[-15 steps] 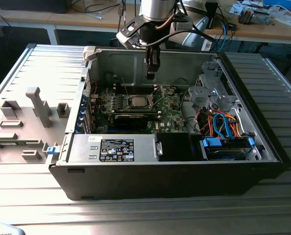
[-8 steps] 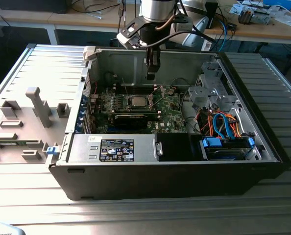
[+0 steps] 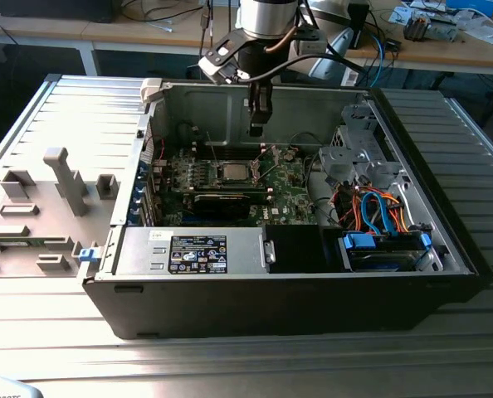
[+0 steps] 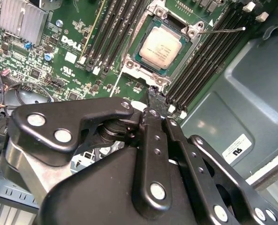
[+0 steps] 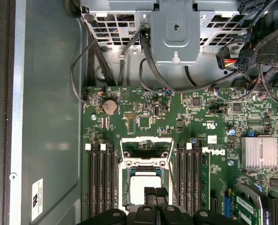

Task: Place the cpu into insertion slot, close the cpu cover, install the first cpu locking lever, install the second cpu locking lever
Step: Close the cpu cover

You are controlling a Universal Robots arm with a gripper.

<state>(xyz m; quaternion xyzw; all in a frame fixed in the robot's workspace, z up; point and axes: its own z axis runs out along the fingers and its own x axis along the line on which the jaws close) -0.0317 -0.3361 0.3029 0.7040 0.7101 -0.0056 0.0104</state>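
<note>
Second wrist view shows us the cpu seated in its slot, with the pincer just beside it, tips together and empty. The first wrist view has the cover open. We judge closing it is the step in hand, and it needs a push on its frame.

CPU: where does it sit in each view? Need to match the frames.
Exterior view: cpu mid-board inside the case, below the hand.
Second wrist view: cpu in the insertion slot, just beyond the hand.
First wrist view: cpu, partly hidden by the hand.
Shared landmark: black memory slots flanking it.
</note>
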